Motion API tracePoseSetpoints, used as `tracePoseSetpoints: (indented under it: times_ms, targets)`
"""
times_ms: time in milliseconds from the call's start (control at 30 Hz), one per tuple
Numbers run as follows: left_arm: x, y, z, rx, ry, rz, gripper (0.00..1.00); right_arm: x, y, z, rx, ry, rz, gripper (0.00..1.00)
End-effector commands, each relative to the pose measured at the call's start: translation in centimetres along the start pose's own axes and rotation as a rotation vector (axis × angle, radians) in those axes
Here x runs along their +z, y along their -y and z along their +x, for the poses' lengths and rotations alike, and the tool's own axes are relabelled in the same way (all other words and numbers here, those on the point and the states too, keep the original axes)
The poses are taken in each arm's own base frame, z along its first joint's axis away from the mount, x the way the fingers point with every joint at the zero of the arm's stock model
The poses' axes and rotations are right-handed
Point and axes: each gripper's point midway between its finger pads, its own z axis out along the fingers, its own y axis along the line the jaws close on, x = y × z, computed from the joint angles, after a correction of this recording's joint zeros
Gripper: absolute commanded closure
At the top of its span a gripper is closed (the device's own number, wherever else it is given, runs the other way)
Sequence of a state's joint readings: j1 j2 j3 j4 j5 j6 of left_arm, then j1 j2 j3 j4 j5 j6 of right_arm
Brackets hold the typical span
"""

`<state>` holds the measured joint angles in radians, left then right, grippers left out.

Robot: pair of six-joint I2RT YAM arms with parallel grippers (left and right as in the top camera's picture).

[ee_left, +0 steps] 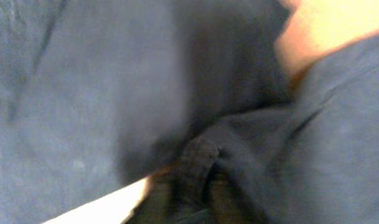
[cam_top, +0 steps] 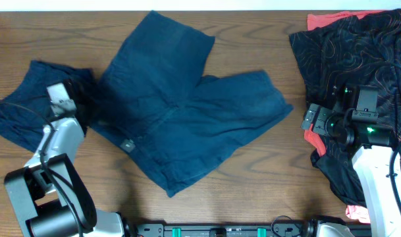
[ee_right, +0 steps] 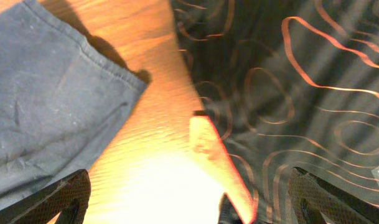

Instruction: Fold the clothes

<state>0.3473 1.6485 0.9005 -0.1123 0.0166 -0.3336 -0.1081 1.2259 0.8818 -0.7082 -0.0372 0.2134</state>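
Left fingers (ee_left: pixel 219 198) are pinching a fold of the navy shorts (cam_top: pixel 187 105), which are sprawling beyond them across the bench (cam_top: pixel 266 171). Right fingers (ee_right: pixel 63 200) are hanging wide apart, shorts' hem to their left, black patterned garment (cam_top: pixel 365 52) to their right.

The spread shorts (cam_top: pixel 187 105) lie just right of the left gripper's (cam_top: pixel 81 108) fingers, a bunched garment (cam_top: pixel 22 99) just left. Bare table (ee_right: pixel 158 118) lies between the right gripper's (ee_right: pixel 192 202) fingers, shorts beyond the left one, patterned cloth (ee_right: pixel 301 74) under the right
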Motion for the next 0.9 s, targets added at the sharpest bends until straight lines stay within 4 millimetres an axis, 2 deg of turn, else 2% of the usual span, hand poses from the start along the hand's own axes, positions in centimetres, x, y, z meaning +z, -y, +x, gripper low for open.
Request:
tracePoseSetpoints:
  times_ms: [0, 67, 100, 200, 433, 567, 767, 833, 867]
  targets:
    - [-1.4, 4.0, -1.6, 0.036, -0.024, 0.159, 0.27, 0.2, -2.6, 0.3, -0.057, -0.033, -0.153, 0.04]
    - [-2.4, 5.4, -0.7, 0.048, -0.075, 0.205, 0.05, 0.8, -3.6, 0.9, -0.081, -0.066, -0.201, 0.05]
    - [-2.9, 6.0, 0.1, 0.052, -0.106, 0.220, 0.01, 1.2, -4.1, 1.3, -0.089, -0.089, -0.220, 0.05]
    - [-4.9, 6.9, 3.8, 0.059, -0.235, 0.219, 0.02, 2.8, -5.0, 2.5, -0.103, -0.160, -0.245, 0.05]
    - [-10.2, 7.4, 14.9, 0.172, -0.611, 0.110, 0.02, 8.0, -6.9, 3.8, -0.097, -0.241, -0.254, 0.12]
    - [-12.4, 8.0, 18.8, 0.291, -0.718, 0.084, 0.02, 10.9, -7.9, 4.3, -0.074, -0.259, -0.257, 0.19]
    - [-14.6, 9.2, 22.5, 0.387, -0.780, 0.067, 0.02, 14.6, -8.1, 3.9, 0.007, -0.236, -0.240, 0.46]
    - [-15.2, 9.4, 23.4, 0.394, -0.794, 0.053, 0.02, 15.1, -8.1, 3.9, 0.010, -0.233, -0.240, 0.69]
    - [-15.4, 9.5, 23.7, 0.396, -0.799, 0.048, 0.02, 15.2, -8.0, 3.9, 0.009, -0.232, -0.236, 0.86]
